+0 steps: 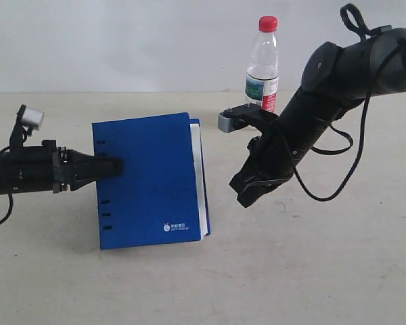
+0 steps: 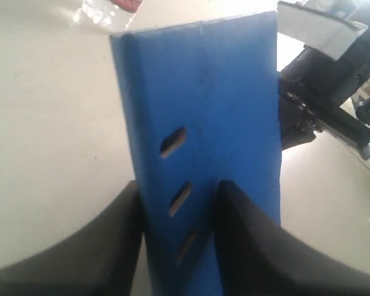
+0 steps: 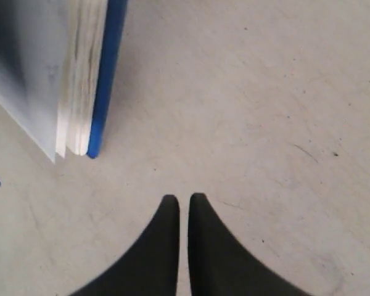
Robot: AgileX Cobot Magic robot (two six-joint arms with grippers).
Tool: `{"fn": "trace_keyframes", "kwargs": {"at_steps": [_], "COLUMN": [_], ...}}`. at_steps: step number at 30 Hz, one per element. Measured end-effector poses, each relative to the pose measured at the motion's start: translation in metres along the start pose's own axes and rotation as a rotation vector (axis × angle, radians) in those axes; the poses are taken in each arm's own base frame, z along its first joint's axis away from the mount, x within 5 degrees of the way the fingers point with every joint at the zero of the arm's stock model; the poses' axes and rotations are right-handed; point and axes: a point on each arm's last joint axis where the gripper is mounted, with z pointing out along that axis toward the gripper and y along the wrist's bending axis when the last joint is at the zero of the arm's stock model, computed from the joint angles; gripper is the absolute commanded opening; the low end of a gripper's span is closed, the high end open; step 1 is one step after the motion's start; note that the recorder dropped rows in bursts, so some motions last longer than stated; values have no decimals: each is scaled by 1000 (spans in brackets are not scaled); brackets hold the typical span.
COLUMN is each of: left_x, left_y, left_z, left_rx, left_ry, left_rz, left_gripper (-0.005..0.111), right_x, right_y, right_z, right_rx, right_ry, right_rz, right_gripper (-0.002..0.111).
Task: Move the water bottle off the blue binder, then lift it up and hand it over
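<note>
Spine of the flat, deep-blue ring binder (image 1: 149, 179) sits clamped between the fingers of the left gripper (image 2: 180, 188); the right gripper (image 3: 184, 198), tips together on nothing, hangs just beside its white pages (image 3: 80, 80). The small clear red-capped plastic water bottle (image 1: 262, 68) stands well beyond both, probably light and slick, best held mid-label.

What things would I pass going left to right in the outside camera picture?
left gripper → blue binder → water bottle. The right gripper sits under the bottle in the picture, so it has no clear turn.
</note>
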Motion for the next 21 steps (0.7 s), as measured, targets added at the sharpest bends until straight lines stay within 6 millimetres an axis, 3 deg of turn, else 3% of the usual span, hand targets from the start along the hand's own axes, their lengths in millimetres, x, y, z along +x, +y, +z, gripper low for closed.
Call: {"fn": "trace_keyframes", "kwargs": {"at_steps": [4,9,14,21], "left_x": [-31,-72,-85,-82], "left_y": [-27,-79,-101,-113], "left_z": [-13,-35,-44,-49], "left_rx": [-25,-41,-44,-43], "left_ry": [-37,-111,-141,-142], "left_rz": [126,326,406,409], "left_gripper": [5,5,5,5], "right_x": [0,-1,-9,-13], "right_y": [-1,0,2,9], "right_z": [0,-2,-19,-38], "right_rx": [8,16,72,99], "right_ry": [-5,-11,-84,-138], "right_rz": [-1,1,-16,-35], "right_gripper": [0,0,0,0]}}
